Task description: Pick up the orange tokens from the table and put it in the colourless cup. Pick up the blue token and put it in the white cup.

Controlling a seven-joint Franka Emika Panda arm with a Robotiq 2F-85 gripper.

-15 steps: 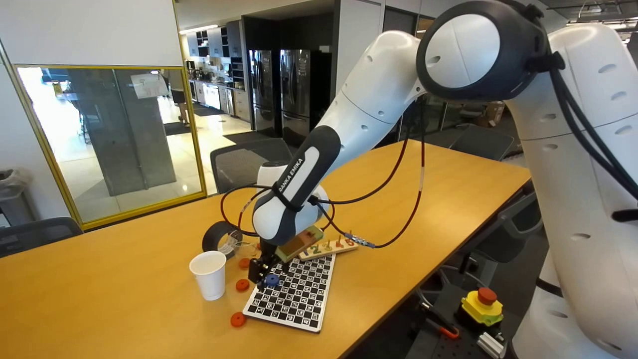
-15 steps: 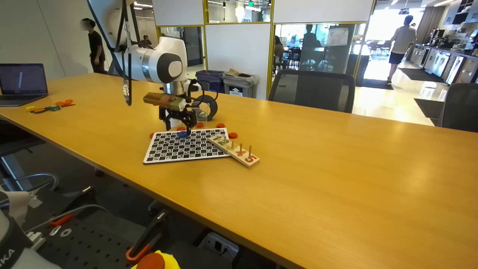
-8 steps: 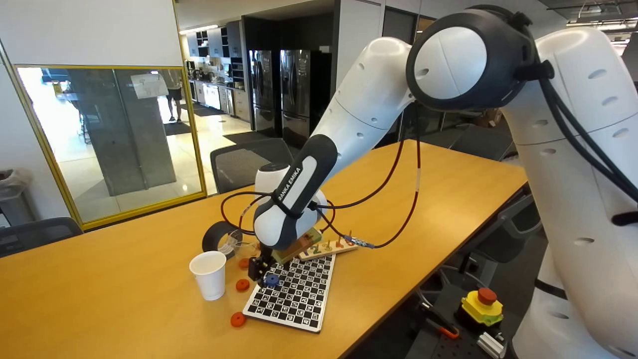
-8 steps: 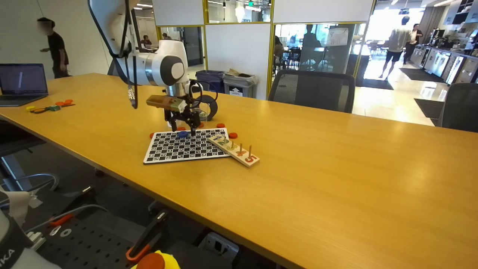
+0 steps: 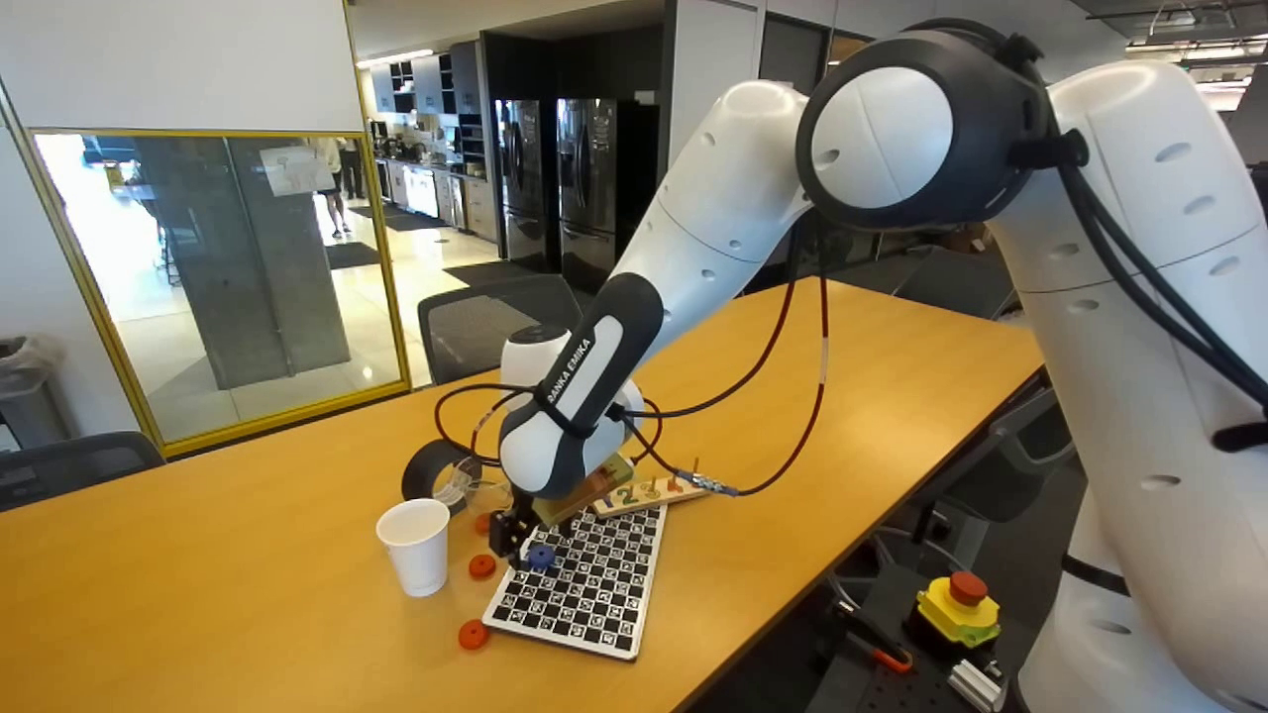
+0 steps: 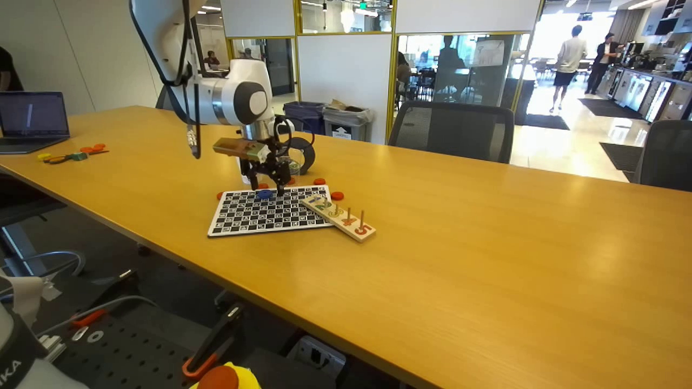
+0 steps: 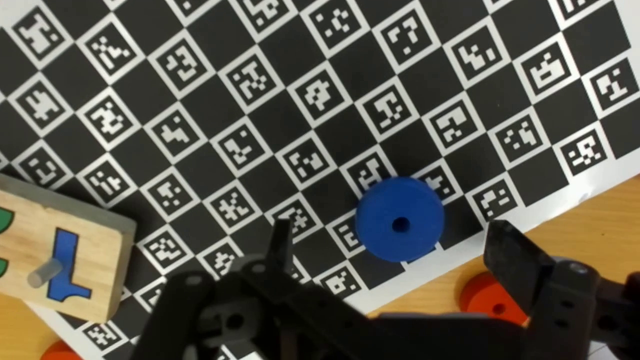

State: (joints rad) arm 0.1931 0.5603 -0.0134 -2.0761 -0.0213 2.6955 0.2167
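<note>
The blue token point(image 7: 400, 197) lies flat on the black-and-white checkered board, near its edge. My gripper point(image 7: 391, 225) is open above it; in the wrist view the token appears between the fingertips, touching neither. In an exterior view the gripper point(image 6: 267, 191) hangs low over the board. Several orange tokens rest on the wooden table point(image 5: 248, 584), among them one orange token point(image 5: 482, 566) beside the board and another orange token point(image 6: 337, 195) at its corner. The white cup point(image 5: 416, 555) stands upright beyond the board. The colourless cup point(image 5: 487, 495) is partly hidden behind the arm.
The checkered board point(image 5: 594, 604) lies under the gripper, overlapped by a wooden number board with pegs point(image 6: 348, 220). A black roll point(image 5: 426, 468) stands by the colourless cup. Farther along the table are pliers point(image 6: 67, 158) and a laptop point(image 6: 32, 124).
The gripper has shifted a little to the right in an exterior view, bringing its fingers to either side of the blue token. Token, cups and board have not moved.
</note>
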